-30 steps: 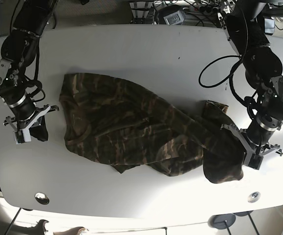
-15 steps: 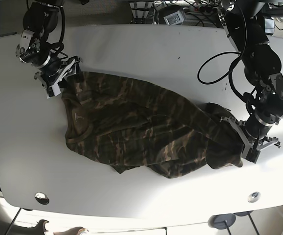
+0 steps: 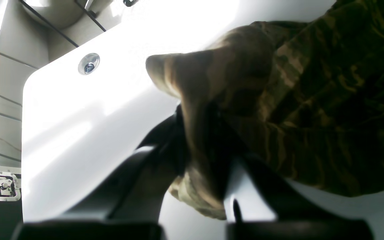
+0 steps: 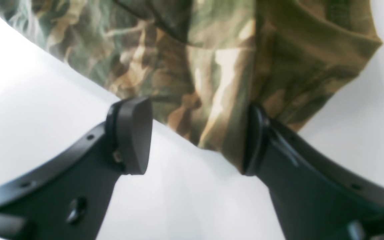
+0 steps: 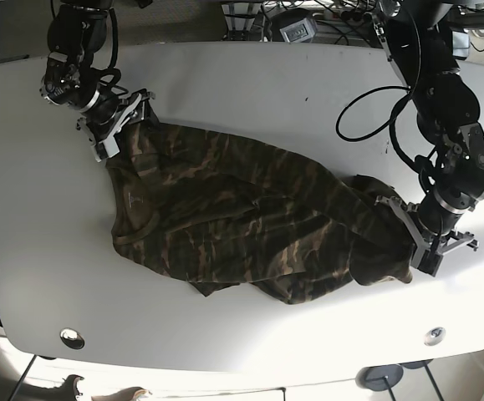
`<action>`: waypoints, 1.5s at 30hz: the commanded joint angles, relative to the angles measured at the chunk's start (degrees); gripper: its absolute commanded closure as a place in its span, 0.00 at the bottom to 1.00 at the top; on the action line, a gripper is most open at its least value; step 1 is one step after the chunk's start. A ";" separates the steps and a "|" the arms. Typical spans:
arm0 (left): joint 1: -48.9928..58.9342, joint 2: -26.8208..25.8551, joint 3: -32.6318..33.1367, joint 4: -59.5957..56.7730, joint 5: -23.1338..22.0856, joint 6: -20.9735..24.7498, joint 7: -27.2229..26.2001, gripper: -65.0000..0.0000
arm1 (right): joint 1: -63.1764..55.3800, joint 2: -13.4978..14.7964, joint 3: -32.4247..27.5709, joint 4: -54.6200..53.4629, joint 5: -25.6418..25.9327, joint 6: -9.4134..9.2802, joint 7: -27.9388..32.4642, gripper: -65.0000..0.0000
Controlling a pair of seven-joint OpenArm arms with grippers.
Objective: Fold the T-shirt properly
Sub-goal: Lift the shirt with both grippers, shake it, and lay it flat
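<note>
Swinging down from above the tabletop's (image 5: 250,75) left side, the right claw (image 5: 114,124) has reached the far-left corner of the camouflage T-shirt (image 5: 242,217) within the last second. In the right wrist view its fingers (image 4: 133,133) stand spread, with the shirt's corner lying between them and brushing one pad, so nothing is pinched there yet. The left claw (image 5: 415,242) stays clenched on a bunched fold of the shirt near the tabletop's right edge, and the left wrist view shows cloth pressed between the jaws. That bunch has hardly moved. The shirt lies crumpled diagonally from the far-left region to the near-right. With both ends nearly secured, the likely next step is closing on the corner and stretching the garment flat; folding proper has not begun.
</note>
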 commanded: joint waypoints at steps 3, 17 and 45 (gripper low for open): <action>-1.24 -0.68 -2.25 1.12 -0.69 0.25 -1.36 1.00 | 1.76 0.52 0.56 -2.75 0.06 0.16 0.12 0.95; -10.21 -0.59 0.21 0.77 -0.34 1.39 -1.18 1.00 | 18.11 6.14 6.54 12.37 -0.47 1.35 -11.22 0.98; -54.69 -11.84 10.85 -27.54 -0.86 -2.74 -5.84 1.00 | 82.82 16.78 -15.61 -13.30 -0.03 -2.13 -18.69 0.97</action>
